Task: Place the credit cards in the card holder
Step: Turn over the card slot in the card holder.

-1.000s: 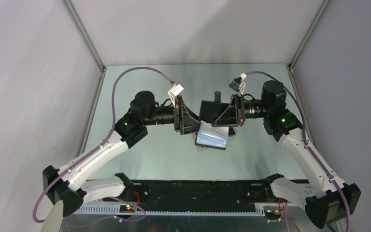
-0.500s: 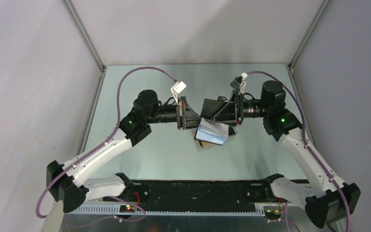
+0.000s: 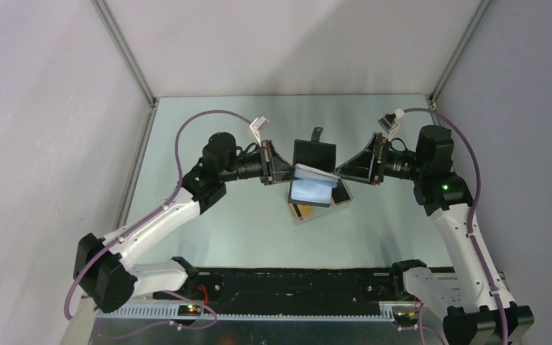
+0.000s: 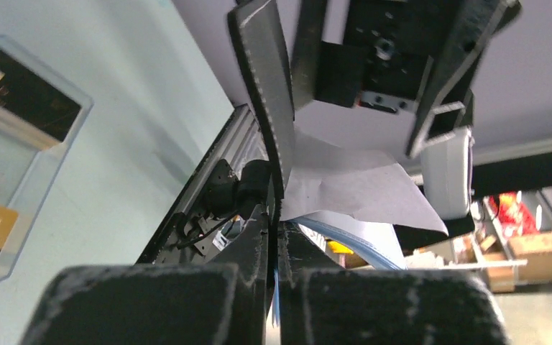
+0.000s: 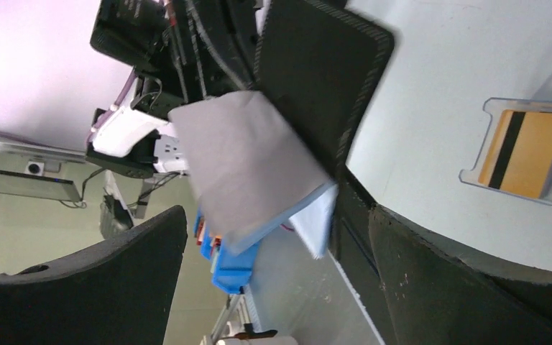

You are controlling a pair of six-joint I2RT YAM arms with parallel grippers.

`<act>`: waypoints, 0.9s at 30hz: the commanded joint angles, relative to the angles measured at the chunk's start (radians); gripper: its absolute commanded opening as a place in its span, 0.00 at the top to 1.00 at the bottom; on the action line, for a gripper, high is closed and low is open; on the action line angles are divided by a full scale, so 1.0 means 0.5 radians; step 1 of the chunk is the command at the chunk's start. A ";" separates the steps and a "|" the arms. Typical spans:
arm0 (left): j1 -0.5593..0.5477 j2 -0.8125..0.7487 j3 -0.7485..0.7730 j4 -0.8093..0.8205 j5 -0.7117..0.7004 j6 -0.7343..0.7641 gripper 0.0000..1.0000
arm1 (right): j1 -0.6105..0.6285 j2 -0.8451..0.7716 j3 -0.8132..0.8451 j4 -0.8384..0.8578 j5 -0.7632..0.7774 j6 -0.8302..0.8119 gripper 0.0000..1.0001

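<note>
- left fingers (image 4: pixel 266 273): clamped tight on the left edge of the card holder (image 3: pixel 314 154). A second ago they stood apart.
- right fingers (image 3: pixel 341 172): spread wide and drawn back to the right. A second ago they were pinched on the holder.
- Reading: the hand-over looks done, and the left arm alone now carries the holder.
- card holder: held off the bench (image 3: pixel 223 215), above the far part of the tray (image 5: pixel 474 176), and hanging open. The black flap stands up on the side away from the tray, and a pale, blue-lined inner leaf droops toward the tray. The right fingers sit just beside the holder's right edge, apparently not touching it.
- credit cards (image 5: pixel 525 152): lying in the tray, below the holder. An orange card with a black stripe is in plain view. A dark-faced card (image 4: pixel 29 93) lies at the tray's other end. I see none in the holder, though its inside is partly hidden.
- Judgement: the right fingers are free to go down to the tray for a card. Flat, thin cards will likely be awkward to lift off the tray floor.
</note>
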 commanded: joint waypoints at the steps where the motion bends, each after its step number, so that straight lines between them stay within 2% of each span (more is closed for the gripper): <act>1: 0.084 0.030 -0.072 0.074 -0.040 -0.239 1.00 | -0.047 -0.064 -0.044 -0.047 -0.066 -0.182 0.01; 5: 0.135 0.024 -0.105 0.072 -0.046 -0.277 1.00 | -0.068 -0.129 -0.126 0.088 -0.186 -0.204 0.01; 12: 0.170 0.004 -0.038 0.072 -0.032 -0.295 1.00 | -0.011 -0.128 -0.131 -0.009 -0.249 -0.418 0.01; 19: 0.171 -0.030 0.008 0.074 0.012 -0.306 1.00 | 0.225 -0.050 -0.129 0.008 0.020 -0.497 0.00; 22: 0.170 -0.060 0.024 0.072 0.019 -0.318 1.00 | 0.304 -0.037 -0.131 -0.010 0.241 -0.508 0.00; 27: 0.144 -0.083 0.026 0.074 0.055 -0.316 1.00 | 0.314 0.017 -0.129 0.103 0.459 -0.335 0.00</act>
